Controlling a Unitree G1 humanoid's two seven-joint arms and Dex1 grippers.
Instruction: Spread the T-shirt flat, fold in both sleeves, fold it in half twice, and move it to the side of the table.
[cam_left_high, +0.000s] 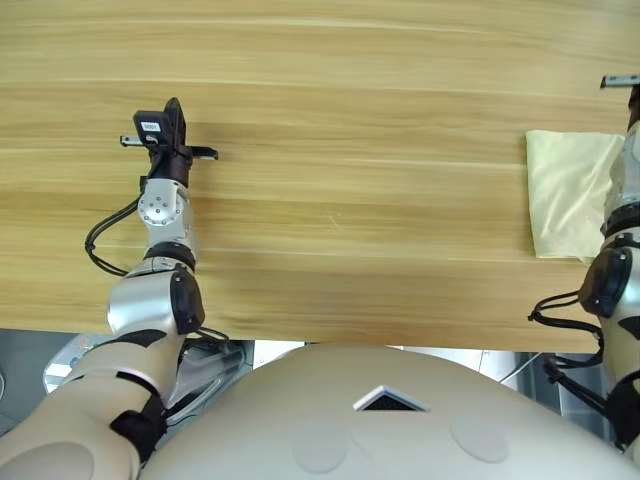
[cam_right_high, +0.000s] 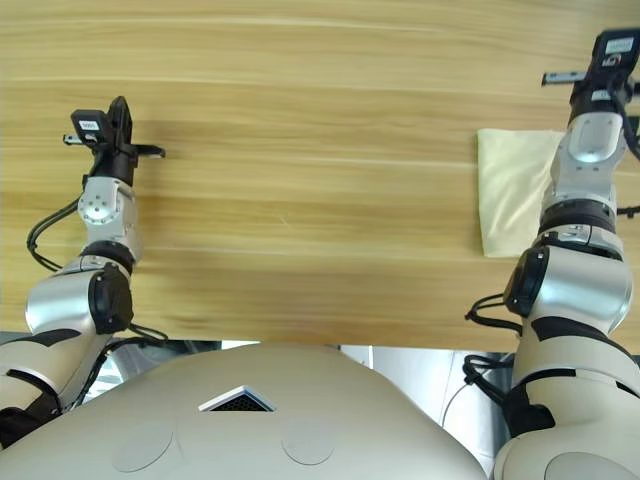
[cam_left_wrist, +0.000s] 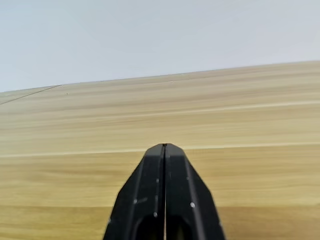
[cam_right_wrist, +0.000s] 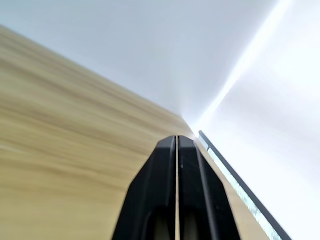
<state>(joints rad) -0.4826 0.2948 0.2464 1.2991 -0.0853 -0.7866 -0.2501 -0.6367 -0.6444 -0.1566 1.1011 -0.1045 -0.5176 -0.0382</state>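
The counter (cam_left_high: 350, 230) is a broad slab of pale wood with long, fine grain lines running from 9 o'clock to 3 o'clock. Darker honey streaks alternate with lighter bands, and the finish is smooth and matte. Past its far edge the wrist views show a plain, pale grey wall (cam_left_wrist: 160, 35). Below the near edge at 6 o'clock there is a strip of grey floor (cam_left_high: 40, 350).

The T-shirt (cam_right_high: 510, 190) lies at 3 o'clock on the counter, close to the right-hand edge. It is pale butter-yellow cloth, folded into a compact, roughly rectangular packet that is longer from 12 to 6 o'clock than it is wide. Its surface is flat, with a few soft creases and a slightly uneven near edge. The right arm's silver wrist crosses its 3 o'clock side.

The left gripper (cam_left_wrist: 164, 150) is at about 10 o'clock on the counter, well apart from the T-shirt, over bare wood. Its black, wedge-shaped fingers (cam_left_wrist: 145, 195) are pressed together with only a thin seam between them, and they hold nothing.

The right gripper (cam_right_wrist: 176, 142) is at about 2 o'clock, just beyond the T-shirt's far edge. Its matching black fingers (cam_right_wrist: 155, 195) are also clenched flush against each other and hold nothing.
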